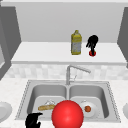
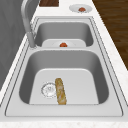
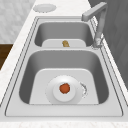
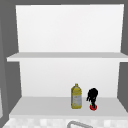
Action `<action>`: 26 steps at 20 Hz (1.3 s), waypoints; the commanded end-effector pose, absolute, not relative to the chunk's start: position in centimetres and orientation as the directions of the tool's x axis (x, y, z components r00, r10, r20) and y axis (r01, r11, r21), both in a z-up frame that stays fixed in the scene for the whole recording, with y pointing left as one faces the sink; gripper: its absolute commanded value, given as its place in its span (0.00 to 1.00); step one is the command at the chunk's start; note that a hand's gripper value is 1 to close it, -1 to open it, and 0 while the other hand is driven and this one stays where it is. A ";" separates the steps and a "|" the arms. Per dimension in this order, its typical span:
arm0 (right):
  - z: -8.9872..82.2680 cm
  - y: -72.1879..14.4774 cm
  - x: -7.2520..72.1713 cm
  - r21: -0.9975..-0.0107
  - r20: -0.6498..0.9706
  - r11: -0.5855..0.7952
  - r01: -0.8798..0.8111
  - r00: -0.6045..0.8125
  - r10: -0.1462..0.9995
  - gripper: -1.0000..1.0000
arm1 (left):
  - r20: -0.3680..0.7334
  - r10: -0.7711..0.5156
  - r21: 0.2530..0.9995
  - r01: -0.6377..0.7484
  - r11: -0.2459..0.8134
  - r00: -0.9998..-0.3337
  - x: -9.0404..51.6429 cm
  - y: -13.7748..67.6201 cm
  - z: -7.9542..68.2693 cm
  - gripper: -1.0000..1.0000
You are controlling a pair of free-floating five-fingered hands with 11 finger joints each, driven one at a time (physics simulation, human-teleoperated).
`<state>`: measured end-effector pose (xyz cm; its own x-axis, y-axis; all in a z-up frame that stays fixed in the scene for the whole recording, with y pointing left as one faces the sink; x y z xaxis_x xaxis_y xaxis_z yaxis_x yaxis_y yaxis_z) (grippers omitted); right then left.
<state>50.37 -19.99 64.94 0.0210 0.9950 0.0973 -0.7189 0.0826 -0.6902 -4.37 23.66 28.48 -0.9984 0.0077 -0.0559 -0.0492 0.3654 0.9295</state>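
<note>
My right hand (image 1: 92, 42) is up on the lower shelf (image 1: 45, 53), just right of a yellow bottle (image 1: 76, 43). Its fingers point down, gathered on the top of a small red object (image 1: 92, 53) that rests on the shelf. The upper view has the same hand (image 4: 92, 95), red object (image 4: 93, 107) and bottle (image 4: 76, 97). My left hand (image 1: 33, 121) hangs low at the front edge of the counter, left of a big red ball (image 1: 67, 114) that is close to the camera.
A baguette (image 2: 60, 91) lies in the left basin beside the drain (image 2: 49, 89). The right basin holds a white plate (image 3: 53, 85) with a small orange-red item (image 3: 65, 88). The faucet (image 1: 72, 70) stands behind the divider. White plates (image 1: 3, 111) sit on the counter at both ends.
</note>
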 end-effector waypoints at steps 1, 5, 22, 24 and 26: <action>65.5 -20.6 50.0 -0.710 0.090 0.032 -0.703 -0.045 0.995 0.00 | -0.056 0.008 0.930 -0.049 0.365 -0.998 -4.4 23.7 28.5 0.50; 67.9 -20.7 50.5 -0.692 0.087 0.065 -0.719 0.006 0.996 0.00 | -0.056 0.008 0.930 -0.049 0.365 -0.998 -4.4 23.7 28.5 0.50; 79.1 -19.5 55.7 -0.728 0.021 0.067 -0.683 0.075 0.997 0.00 | -0.056 0.008 0.930 -0.049 0.365 -0.998 -4.4 23.7 28.5 0.50; 80.1 -18.9 56.4 -0.744 0.015 0.063 -0.666 0.077 0.997 0.00 | -0.056 0.008 0.930 -0.049 0.365 -0.998 -4.4 23.7 28.5 0.50; 80.9 -18.1 57.0 -0.760 0.014 0.055 -0.648 0.068 0.998 0.00 | -0.056 0.008 0.930 -0.049 0.365 -0.998 -4.4 23.7 28.5 0.50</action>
